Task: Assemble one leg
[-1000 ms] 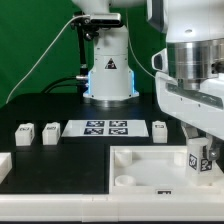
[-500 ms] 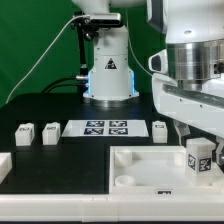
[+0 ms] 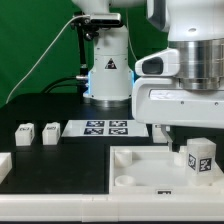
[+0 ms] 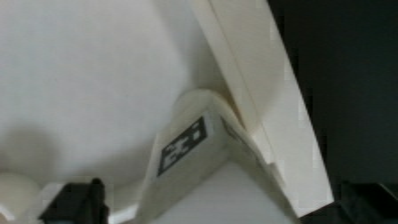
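A leg (image 3: 200, 158), a small white block with marker tags, stands upright in the corner of the large white tray-like piece (image 3: 140, 160) at the exterior view's right. My gripper (image 3: 192, 140) hangs right over it, one dark finger (image 3: 172, 135) to its left. In the wrist view the leg (image 4: 187, 145) fills the middle, the tray (image 4: 89, 80) behind it. My gripper (image 4: 222, 205) straddles the leg, and a gap shows between one black fingertip (image 4: 75, 200) and the leg. It looks open.
Two more legs (image 3: 25, 133) (image 3: 50, 132) stand on the black table at the exterior view's left. The marker board (image 3: 105, 127) lies behind the tray. A white part (image 3: 4, 165) lies at the left edge. The arm's base (image 3: 108, 70) stands at the back.
My wrist has turned and shifted towards the exterior view's left above the leg. The leg stays in the tray corner, turned slightly. A leg by the marker board is now partly hidden behind my hand.
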`<state>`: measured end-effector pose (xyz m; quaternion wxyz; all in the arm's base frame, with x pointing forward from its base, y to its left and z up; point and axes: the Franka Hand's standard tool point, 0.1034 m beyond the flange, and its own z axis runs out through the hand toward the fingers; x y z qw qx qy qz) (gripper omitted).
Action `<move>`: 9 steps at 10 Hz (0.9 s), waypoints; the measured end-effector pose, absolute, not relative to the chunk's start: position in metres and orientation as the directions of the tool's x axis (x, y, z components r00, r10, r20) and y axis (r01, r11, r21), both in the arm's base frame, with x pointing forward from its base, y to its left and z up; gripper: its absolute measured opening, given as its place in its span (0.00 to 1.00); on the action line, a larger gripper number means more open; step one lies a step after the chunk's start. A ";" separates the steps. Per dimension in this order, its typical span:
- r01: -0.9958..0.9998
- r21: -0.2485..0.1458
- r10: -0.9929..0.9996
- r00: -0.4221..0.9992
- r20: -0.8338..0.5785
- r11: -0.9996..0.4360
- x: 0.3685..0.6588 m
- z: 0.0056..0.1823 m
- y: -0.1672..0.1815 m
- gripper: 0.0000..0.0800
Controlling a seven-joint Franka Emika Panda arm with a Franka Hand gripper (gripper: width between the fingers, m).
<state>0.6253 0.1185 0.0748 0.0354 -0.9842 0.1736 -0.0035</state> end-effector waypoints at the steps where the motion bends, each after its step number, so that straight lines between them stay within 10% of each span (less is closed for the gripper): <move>1: -0.239 -0.068 -0.239 0.971 -0.007 -0.969 0.626 0.074 0.118 0.81; 7: 0.171 -0.054 0.170 0.985 0.016 -0.984 0.628 0.072 0.115 0.81; 9: 0.171 -0.054 0.170 0.985 0.016 -0.984 0.628 0.072 0.115 0.50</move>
